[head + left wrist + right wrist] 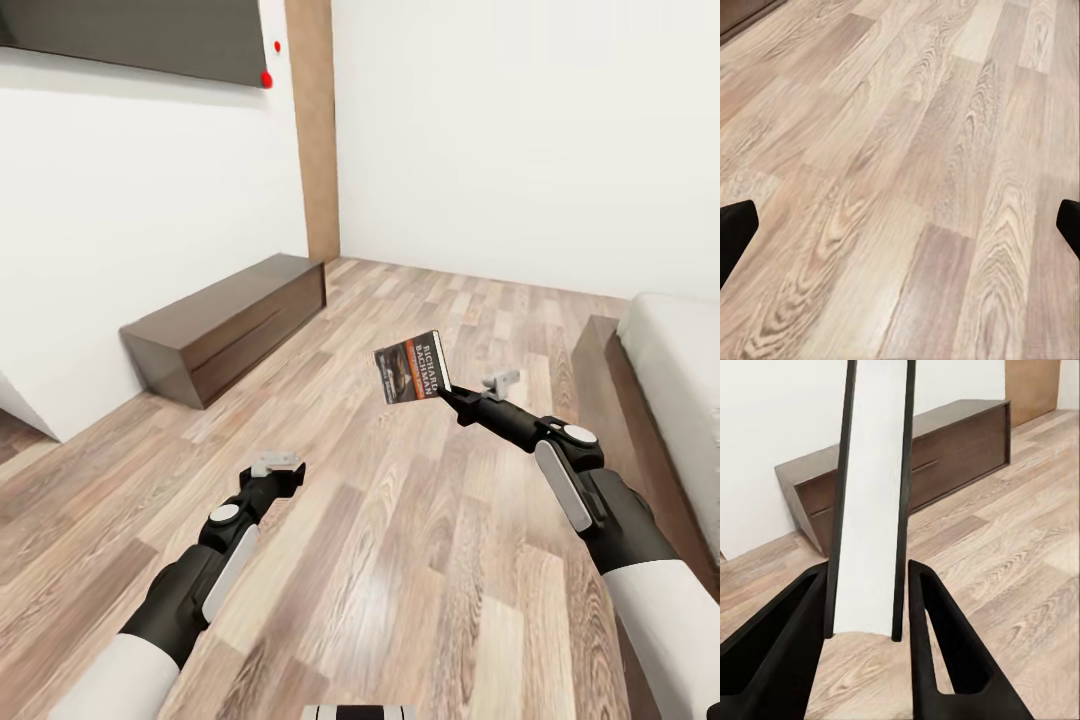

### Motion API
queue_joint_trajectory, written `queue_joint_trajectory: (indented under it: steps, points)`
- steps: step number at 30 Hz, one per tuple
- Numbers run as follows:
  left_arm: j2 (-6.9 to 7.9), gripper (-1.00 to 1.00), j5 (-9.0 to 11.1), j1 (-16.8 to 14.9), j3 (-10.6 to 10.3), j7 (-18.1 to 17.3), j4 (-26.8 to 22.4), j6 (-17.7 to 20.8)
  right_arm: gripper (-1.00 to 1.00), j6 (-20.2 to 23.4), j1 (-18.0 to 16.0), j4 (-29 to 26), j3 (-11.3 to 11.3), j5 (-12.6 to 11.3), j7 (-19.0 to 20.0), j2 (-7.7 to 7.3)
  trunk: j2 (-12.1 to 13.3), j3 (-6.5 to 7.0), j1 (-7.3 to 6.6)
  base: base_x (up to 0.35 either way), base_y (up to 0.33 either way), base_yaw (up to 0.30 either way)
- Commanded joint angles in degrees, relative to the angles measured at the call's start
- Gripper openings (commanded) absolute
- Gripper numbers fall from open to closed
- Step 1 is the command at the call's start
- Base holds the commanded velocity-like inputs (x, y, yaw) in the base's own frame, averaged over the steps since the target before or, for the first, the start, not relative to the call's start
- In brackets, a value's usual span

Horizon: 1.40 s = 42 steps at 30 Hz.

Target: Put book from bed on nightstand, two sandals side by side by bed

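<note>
Open wood floor (380,560) is lying left of the bed (640,400); a low cabinet (225,325), apparently against the wall, is bounding it.

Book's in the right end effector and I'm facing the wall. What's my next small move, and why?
Probably turn the base right, toward the dark wooden platform bed. The right end effector holds the small dark paperback with the orange band over bare wood-plank floor, and ahead stands a long low brown cabinet, not a square nightstand.

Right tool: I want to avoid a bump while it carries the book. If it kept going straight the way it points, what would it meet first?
Probably the low dark cabinet against the wall, beyond the held book; open floor lies between, though depth is unclear.
</note>
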Motion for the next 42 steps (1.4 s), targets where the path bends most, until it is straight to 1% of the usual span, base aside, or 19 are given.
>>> queue_joint_trajectory:
  steps: [1,27,42]
  points:
    - [0.09,1.00,0.6,0.0,-0.3,0.6,-0.1,0.2,-1.00,0.5,-0.1,0.0,0.1,-0.8,-0.1,-0.02,0.0,-0.05,0.02,0.332,0.000,-0.272]
    - [0.20,1.00,0.9,-0.1,0.4,0.4,-0.3,-0.1,-1.00,0.5,-0.1,0.0,0.0,-0.7,-0.3,-0.02,0.0,-0.05,0.02,0.332,0.000,-0.272]
    - [-0.06,1.00,0.7,0.0,-0.2,0.5,-0.5,-0.1,-1.00,0.5,0.0,0.2,0.1,-0.8,-0.2,-0.02,0.0,-0.05,0.02,0.332,0.001,-0.272]
